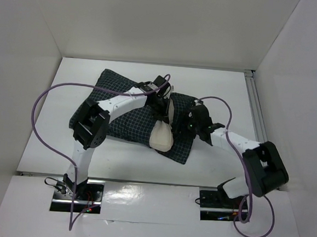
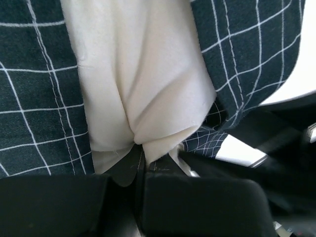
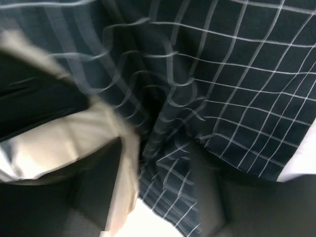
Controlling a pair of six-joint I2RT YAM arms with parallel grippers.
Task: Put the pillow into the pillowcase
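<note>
**Cream pillow half out of checked case**

The pillow (image 1: 162,135) is soft, plain cream cloth. It bulges from the open edge of the pillowcase (image 1: 122,121), a dark fabric with a fine white grid, lying rumpled on the white table (image 1: 216,84). The left gripper (image 2: 139,157) is pinched tight on a puckered pillow fold. The right gripper (image 1: 190,123) is at the case's edge, still open but closing.

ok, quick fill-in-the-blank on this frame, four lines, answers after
1. The pillow sticks out of the pillowcase, so it is only ____ inside.
2. The left gripper is ____ on the pillow's cream fabric.
3. The pillowcase is dark with a grid of ____ lines.
4. The cable looping off the left arm is ____.

Missing words: partly; shut; white; purple.
</note>
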